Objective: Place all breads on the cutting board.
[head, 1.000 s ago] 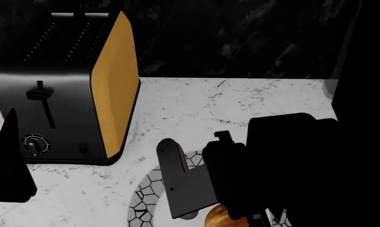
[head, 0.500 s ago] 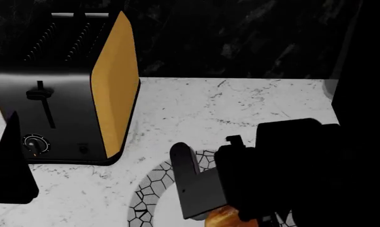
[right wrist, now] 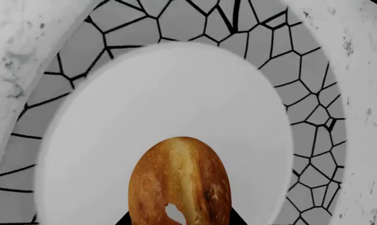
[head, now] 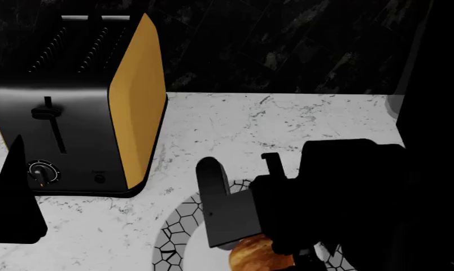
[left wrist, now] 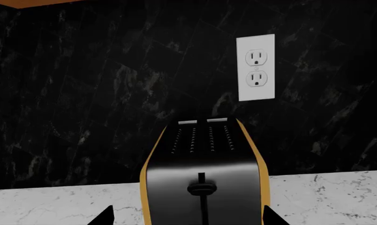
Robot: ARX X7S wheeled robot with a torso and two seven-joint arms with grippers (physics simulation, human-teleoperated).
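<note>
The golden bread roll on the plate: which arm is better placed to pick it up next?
The right arm. Its end effector hangs directly over the golden bread roll on the plate. The left end effector sits far off beside the toaster, facing the wall.

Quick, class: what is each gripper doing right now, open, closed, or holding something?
Left gripper: only its fingertips show, spread apart, open, holding nothing.
Right gripper: over the plate, right at the golden bread roll; whether it grips cannot be told.
</note>
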